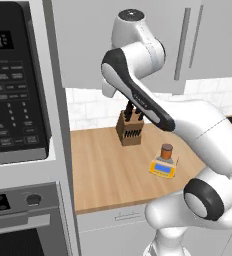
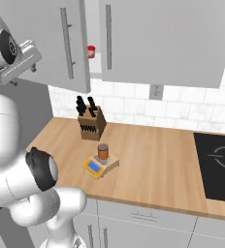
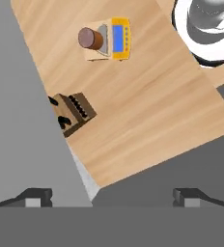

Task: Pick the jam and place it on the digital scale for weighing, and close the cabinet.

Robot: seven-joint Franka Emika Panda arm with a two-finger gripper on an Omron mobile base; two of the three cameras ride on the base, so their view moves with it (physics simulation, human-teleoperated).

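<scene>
On the wooden counter (image 2: 153, 160), near its front edge, the digital scale (image 2: 96, 166) lies flat with the jam (image 2: 103, 152) standing upright on its grey plate; the same pair shows in the left base view, jam (image 1: 166, 151) on scale (image 1: 162, 168), and from above in the hand view, jam (image 3: 90, 38) on scale (image 3: 115, 38). A knife block (image 2: 91, 123) stands farther back and to the left of them, close to the tiled wall.

High above the counter, the arm is bent sharply at the elbow, forearm reaching up toward the cabinet (image 2: 163, 38). Its left door (image 2: 61, 43) stands swung partly outward, and a red jar (image 2: 91, 52) sits on the shelf in the gap. The gripper (image 3: 112, 195) is raised beside that open door, looking down past the door's grey face at the counter; its two fingertips (image 3: 36, 197) are spread wide apart with nothing between them.

A black microwave (image 1: 15, 85) is built in at the far left, and a dark cooktop (image 2: 216, 164) lies in the counter at the right.
</scene>
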